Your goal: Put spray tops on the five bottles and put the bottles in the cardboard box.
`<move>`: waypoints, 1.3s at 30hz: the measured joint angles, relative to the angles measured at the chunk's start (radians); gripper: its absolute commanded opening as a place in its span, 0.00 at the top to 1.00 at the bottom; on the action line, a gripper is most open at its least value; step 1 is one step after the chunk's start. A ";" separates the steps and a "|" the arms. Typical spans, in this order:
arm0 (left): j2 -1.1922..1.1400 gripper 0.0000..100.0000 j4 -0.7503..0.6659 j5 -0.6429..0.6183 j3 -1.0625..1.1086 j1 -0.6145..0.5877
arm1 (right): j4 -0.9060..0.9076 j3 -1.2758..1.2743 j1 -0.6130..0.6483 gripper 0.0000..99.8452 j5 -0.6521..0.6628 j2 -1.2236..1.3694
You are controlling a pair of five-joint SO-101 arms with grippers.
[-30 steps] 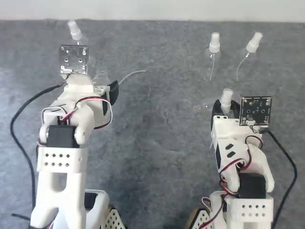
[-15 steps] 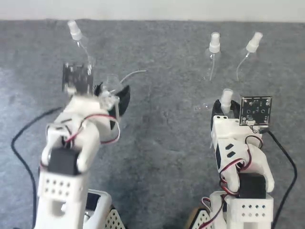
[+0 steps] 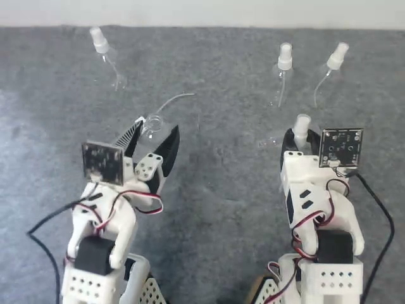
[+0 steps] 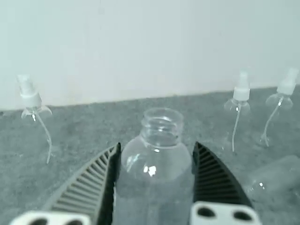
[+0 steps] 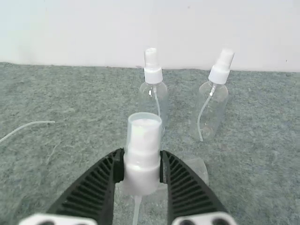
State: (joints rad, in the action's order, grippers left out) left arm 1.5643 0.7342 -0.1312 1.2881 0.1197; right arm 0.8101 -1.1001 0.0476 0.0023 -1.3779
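My left gripper is shut on a clear bottle with an open neck, held upright between the fingers, left of the table's middle. My right gripper is shut on a white spray top, whose tube hangs down below the fingers. Two clear bottles with spray tops stand at the far right, beyond the right gripper. A third topped bottle stands at the far left. Another clear bottle lies on its side close by the right gripper.
A loose spray top with a thin tube lies on the grey mat by the left gripper. A pale wall closes the far edge. Bare mat stretches between the two arms.
The left arm has drawn back toward the near edge and a little rightward, with the open-necked bottle still in its gripper. The right arm has kept still.
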 measured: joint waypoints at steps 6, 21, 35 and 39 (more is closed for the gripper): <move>0.152 0.97 -0.069 0.000 0.124 0.000 | -0.071 0.000 0.055 0.99 0.000 0.000; 0.236 0.97 -0.140 0.000 0.258 0.000 | -0.431 0.000 0.292 0.99 0.000 0.000; 0.236 0.97 -0.370 0.000 0.399 0.002 | -0.497 0.255 0.594 0.99 0.000 -0.002; 0.236 0.97 -0.370 0.000 0.399 0.002 | -0.497 0.342 0.638 0.99 0.000 0.011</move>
State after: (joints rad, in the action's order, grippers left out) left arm 1.8006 0.3644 -0.1312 1.6870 0.1212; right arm 0.3130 -0.7580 0.6859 0.0023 -1.3671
